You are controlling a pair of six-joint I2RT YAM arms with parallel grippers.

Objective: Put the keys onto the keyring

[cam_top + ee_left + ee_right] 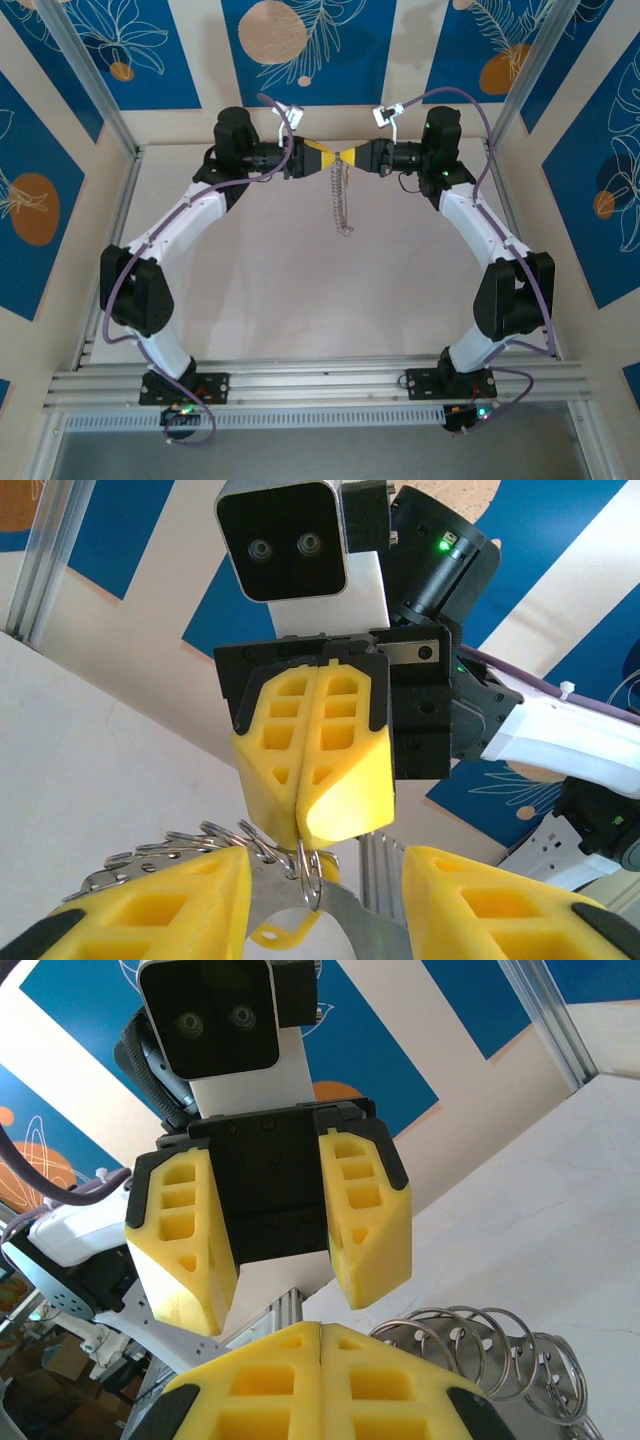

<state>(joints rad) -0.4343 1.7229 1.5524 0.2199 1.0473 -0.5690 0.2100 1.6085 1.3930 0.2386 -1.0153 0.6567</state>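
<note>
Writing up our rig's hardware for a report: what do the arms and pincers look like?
The left arm and right arm have white links, black joints, purple cables, green lights. The left pincer and right pincer have blocky yellow fingers with cut-out pockets.

From the top the keyring is small, but its loops can be made out. Left wrist cam: left claw cropped at the bottom, its finger covering some coils.
</note>
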